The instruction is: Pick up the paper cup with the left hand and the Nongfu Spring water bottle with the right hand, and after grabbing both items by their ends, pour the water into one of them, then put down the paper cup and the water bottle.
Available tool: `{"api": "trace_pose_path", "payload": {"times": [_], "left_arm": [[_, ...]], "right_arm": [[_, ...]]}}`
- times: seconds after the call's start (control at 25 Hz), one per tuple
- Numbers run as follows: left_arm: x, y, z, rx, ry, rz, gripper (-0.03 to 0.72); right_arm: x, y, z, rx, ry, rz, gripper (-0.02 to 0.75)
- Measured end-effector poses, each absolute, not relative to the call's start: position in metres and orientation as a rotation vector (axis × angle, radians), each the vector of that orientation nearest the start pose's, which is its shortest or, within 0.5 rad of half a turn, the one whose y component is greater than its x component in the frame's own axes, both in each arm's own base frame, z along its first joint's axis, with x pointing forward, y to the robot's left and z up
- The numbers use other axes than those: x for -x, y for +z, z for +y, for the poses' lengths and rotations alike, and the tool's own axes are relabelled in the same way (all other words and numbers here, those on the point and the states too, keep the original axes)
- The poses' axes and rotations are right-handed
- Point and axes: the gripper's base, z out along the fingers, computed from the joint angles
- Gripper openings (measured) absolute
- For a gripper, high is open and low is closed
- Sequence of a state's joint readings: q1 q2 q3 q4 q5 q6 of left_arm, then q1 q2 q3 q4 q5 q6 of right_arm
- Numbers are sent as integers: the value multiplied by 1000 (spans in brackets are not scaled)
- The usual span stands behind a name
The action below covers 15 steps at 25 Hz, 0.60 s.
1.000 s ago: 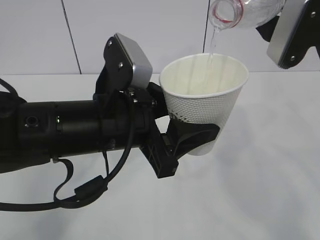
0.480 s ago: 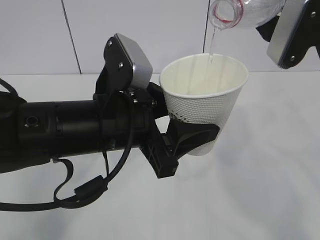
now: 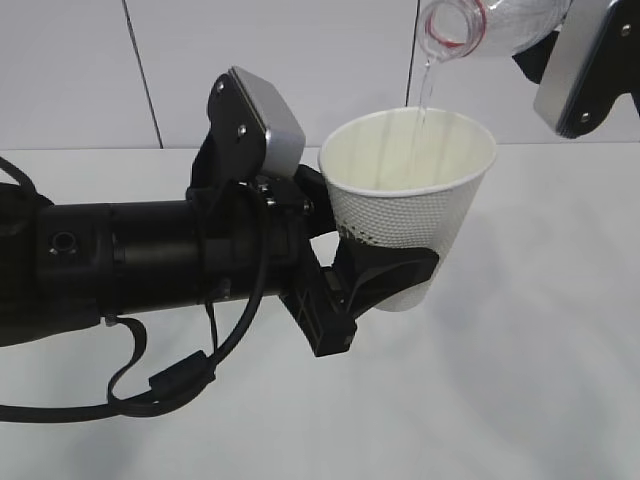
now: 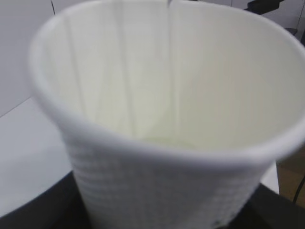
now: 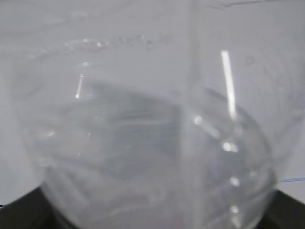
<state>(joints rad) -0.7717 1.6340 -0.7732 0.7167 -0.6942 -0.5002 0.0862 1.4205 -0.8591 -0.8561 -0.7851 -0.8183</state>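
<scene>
Left hand (image 3: 385, 275) clamps the paper cup (image 3: 410, 190) beneath the tilted Nongfu Spring water bottle (image 3: 480, 25) (right hand (image 3: 585, 60) clamped); a centred water (image 3: 422, 95) stream avoids spills.

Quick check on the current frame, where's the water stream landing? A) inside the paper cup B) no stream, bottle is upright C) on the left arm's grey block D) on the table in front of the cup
A: a thin stream of water falls from the tilted bottle into the open mouth of the paper cup, which the left pincer holds near its base.
</scene>
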Motion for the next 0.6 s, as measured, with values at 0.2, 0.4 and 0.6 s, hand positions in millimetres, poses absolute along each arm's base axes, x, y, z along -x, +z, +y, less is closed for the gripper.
{"api": "trace_pose_path", "payload": {"times": [0.2,0.4,0.6], "left_arm": [[-211,225,-259,-1054,-869,1519,489],[-211,225,-259,-1054,-869,1519,489],[-211,225,-259,-1054,-869,1519,489]], "right_arm": [[-300,321,75,1363,-732,684,519],[-300,321,75,1366,-736,680,519],[-300,321,75,1368,-740,677,519]]}}
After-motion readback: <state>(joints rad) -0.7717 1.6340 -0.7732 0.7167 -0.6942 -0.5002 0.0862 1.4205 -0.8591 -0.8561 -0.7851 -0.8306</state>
